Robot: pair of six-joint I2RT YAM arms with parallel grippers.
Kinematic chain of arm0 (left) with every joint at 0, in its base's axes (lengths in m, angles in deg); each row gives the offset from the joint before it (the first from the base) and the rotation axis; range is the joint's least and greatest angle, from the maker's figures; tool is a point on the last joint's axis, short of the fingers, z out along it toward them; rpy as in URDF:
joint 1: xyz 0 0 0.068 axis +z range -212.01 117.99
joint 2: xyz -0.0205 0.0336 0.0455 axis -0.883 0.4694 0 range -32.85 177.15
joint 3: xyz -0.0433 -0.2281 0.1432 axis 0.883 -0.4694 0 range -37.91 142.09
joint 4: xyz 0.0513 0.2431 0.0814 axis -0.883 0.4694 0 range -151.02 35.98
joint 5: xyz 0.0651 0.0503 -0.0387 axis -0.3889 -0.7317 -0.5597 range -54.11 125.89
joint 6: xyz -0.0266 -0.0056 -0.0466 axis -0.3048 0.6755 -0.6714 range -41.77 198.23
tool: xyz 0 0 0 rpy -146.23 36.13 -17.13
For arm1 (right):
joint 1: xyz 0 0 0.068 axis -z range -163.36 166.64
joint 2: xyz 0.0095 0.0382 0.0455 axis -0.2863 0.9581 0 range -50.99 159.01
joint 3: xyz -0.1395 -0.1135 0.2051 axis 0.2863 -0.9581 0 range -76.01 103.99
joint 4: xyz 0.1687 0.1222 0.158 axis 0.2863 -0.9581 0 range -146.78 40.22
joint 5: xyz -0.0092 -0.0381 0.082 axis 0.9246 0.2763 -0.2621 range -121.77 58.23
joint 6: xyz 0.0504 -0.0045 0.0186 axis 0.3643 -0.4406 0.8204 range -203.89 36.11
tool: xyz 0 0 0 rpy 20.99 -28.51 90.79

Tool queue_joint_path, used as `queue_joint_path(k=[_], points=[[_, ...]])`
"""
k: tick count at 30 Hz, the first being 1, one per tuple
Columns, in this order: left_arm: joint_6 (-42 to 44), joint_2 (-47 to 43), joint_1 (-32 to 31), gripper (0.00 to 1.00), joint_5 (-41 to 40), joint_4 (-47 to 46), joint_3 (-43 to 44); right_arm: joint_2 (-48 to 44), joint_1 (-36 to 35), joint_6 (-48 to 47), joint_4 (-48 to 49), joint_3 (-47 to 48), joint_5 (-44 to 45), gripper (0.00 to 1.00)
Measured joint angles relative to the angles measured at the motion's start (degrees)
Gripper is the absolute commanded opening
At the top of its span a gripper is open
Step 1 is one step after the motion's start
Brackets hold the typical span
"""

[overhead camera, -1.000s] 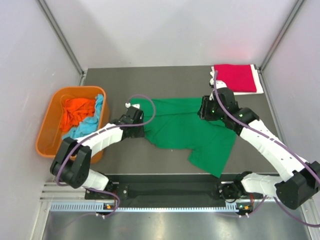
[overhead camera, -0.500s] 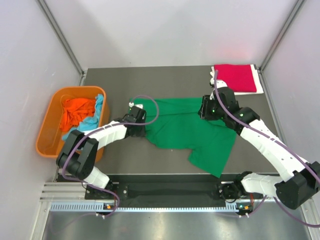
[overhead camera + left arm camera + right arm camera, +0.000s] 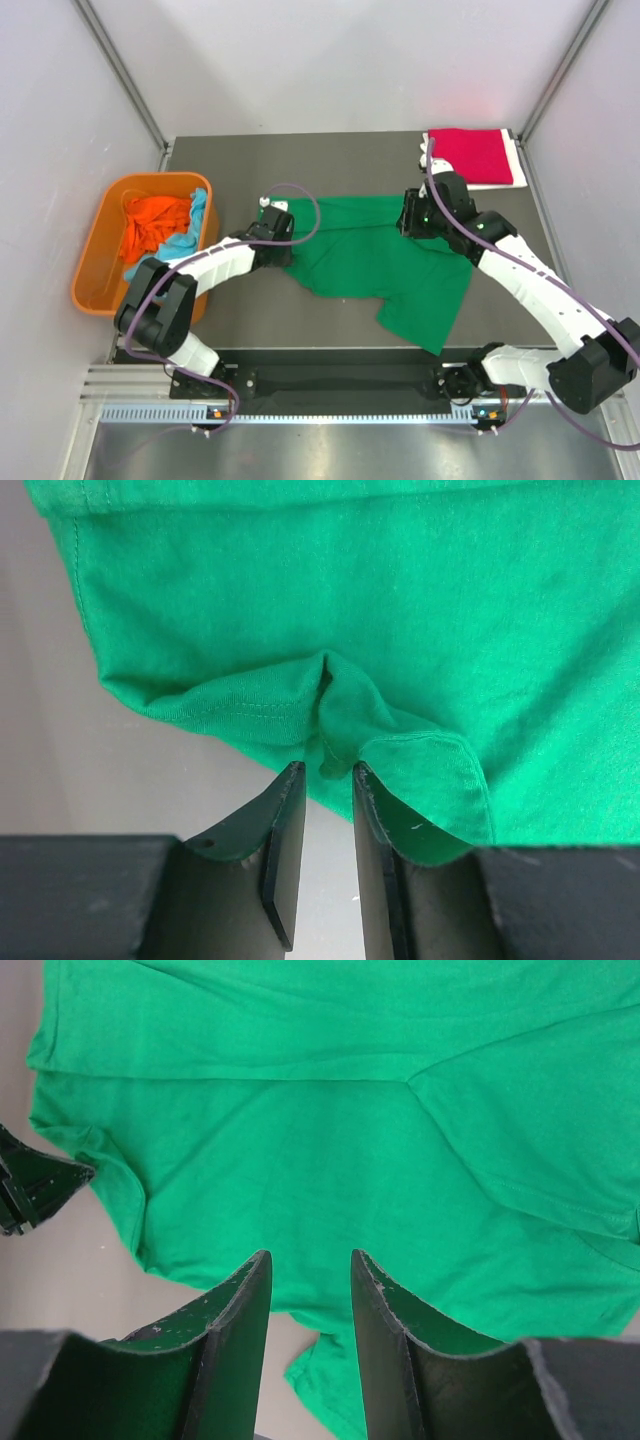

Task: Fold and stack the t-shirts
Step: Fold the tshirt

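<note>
Green t-shirt (image 3: 370, 265) lies mid-frame on the worktop (image 3: 300, 165). Left pincer (image 3: 320, 772) is closing on a bunched fold, which may slip out under tension. Right pincer (image 3: 310, 1260), over the shirt's upper right: part open, holding nothing; a one-sided pull would skew the fold.

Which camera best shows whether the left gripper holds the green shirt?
Left wrist: a bunched fold of the green shirt sits between the fingers of the left gripper. Top view shows the whole shirt, that fold hidden. Right wrist shows only that gripper's tip.
</note>
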Motion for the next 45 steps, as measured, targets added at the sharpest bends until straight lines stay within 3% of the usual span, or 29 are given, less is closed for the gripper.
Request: queue_joint_path(k=[8, 10, 13, 19, 31, 45], points=[[0.8, 3.4, -0.1, 0.27, -0.7, 0.0, 1.1, 0.4, 0.2, 0.0, 0.0, 0.0, 0.0, 0.38], [1.3, 3.7, -0.2, 0.12, -1.1, 0.2, 1.4, 0.4, 0.4, 0.0, 0.0, 0.0, 0.0, 0.38], [2.1, 3.7, -0.3, 0.0, -2.0, 1.3, 2.7, 0.4, 0.6, 0.0, 0.0, 0.0, 0.0, 0.38], [5.1, 2.7, -0.4, 0.0, -5.6, 9.2, 8.6, 0.3, 0.9, -0.3, 0.0, 0.0, 0.0, 0.38], [13.1, -2.1, -0.4, 0.0, -11.1, 34.6, 13.4, -2.3, 1.8, -0.6, -0.3, 0.0, -0.7, 0.38], [14.1, 2.8, -3.5, 0.0, -21.9, 45.8, 22.8, -4.8, 3.6, -1.1, -2.3, 0.0, -2.1, 0.39]])
